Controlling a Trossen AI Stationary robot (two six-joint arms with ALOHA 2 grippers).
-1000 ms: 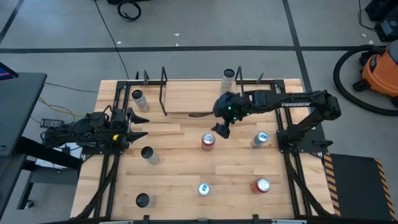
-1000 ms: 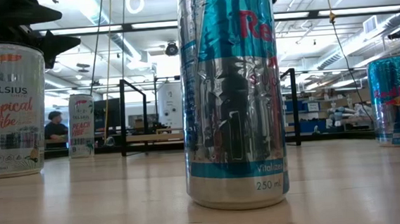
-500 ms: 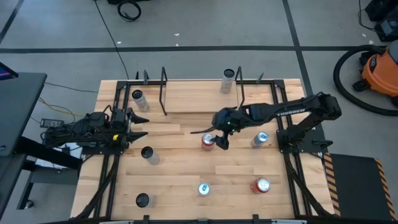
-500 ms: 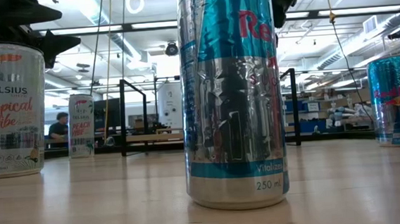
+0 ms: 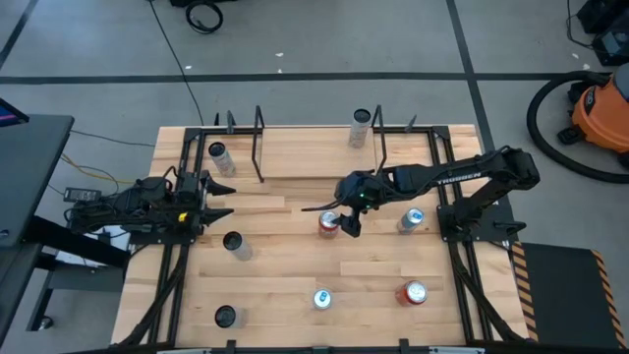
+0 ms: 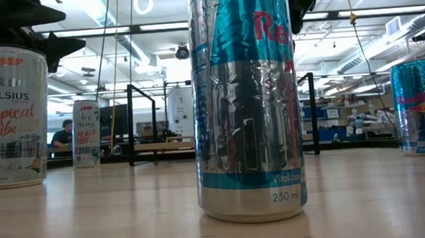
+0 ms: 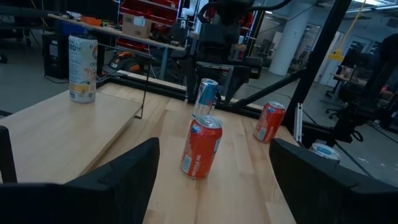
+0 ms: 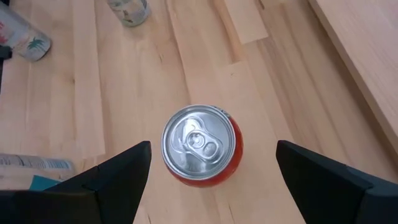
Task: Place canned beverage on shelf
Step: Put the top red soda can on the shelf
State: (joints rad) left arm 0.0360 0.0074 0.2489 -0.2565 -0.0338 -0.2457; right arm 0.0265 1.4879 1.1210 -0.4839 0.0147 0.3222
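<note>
Right gripper point(image 5: 341, 220) spread wide, hovering directly over red can point(image 8: 202, 146), fingers point(image 8: 102, 180) either side, no contact. Can upright mid-table point(image 5: 275, 265), just in front of shelf point(image 5: 314, 149). Tall white can point(image 5: 361, 128) standing on shelf. Left gripper point(image 5: 218, 199) parked at left table edge, fingers apart, empty.

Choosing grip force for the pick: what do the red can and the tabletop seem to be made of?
Red can: apparently thin metal, likely aluminium; bare silvery lid with pull tab, glossy red printed wall. Tabletop: looks like pale wood planks, with visible grain and seams, matte finish.
</note>
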